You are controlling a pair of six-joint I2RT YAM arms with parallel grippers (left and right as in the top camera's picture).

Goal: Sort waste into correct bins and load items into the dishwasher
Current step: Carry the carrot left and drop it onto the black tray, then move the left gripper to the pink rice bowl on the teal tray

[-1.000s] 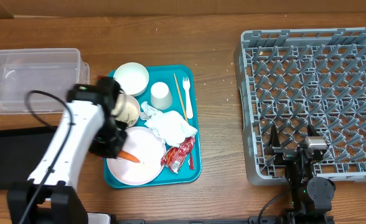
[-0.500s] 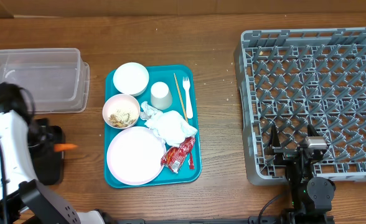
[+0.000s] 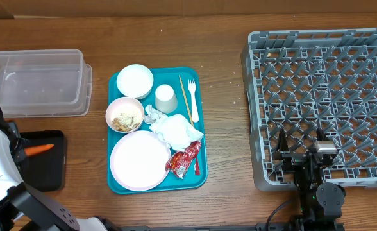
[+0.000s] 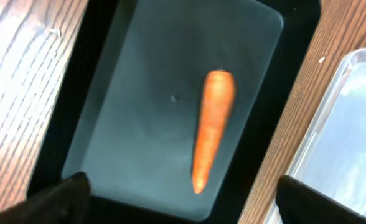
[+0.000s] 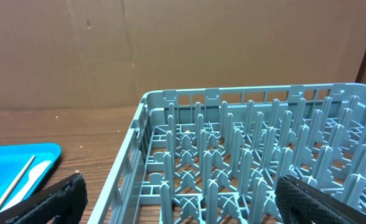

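An orange carrot [image 3: 40, 149] [image 4: 212, 127] lies loose in the shallow black tray [image 3: 49, 174] [image 4: 139, 93] at the far left. My left gripper [image 4: 183, 202] hovers above it, open, and its fingers are apart from the carrot. Crumpled napkins [image 3: 175, 130], a red wrapper [image 3: 184, 160], a pink plate [image 3: 137, 162], a scrap-filled bowl [image 3: 125, 115], a white bowl [image 3: 134, 80], a cup [image 3: 166, 98] and a fork [image 3: 193, 99] sit on the teal tray [image 3: 201, 128]. At the near edge of the grey dish rack [image 3: 323, 83] [image 5: 233, 155], my right gripper [image 5: 183, 205] is open and holds nothing.
The clear plastic tub [image 3: 38, 82] [image 4: 351, 130] stands just behind the black tray. A thin wooden stick [image 3: 185, 99] lies beside the fork. Bare wooden table [image 3: 227, 128] separates the teal tray from the rack.
My left arm carried the carrot from the plate leftward to the black tray, then opened and let it go. The right arm has not moved.
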